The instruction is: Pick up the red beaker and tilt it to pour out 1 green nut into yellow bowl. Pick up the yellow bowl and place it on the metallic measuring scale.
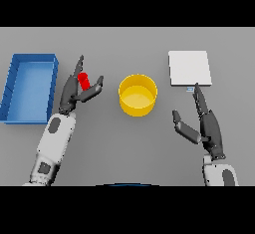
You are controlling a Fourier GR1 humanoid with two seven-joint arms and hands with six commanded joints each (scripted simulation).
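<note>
The red beaker (83,81) stands on the table left of centre, between the straight fingers and thumb of my left hand (71,92); the hand is open around it and I cannot tell whether it touches. The yellow bowl (138,94) sits in the middle of the table, to the right of the beaker; no green nut shows in it. The metallic measuring scale (189,68), a pale square plate, lies at the back right. My right hand (207,126) rests open at the right, in front of the scale and apart from the bowl.
A blue open bin (30,86) stands at the far left, close beside my left arm.
</note>
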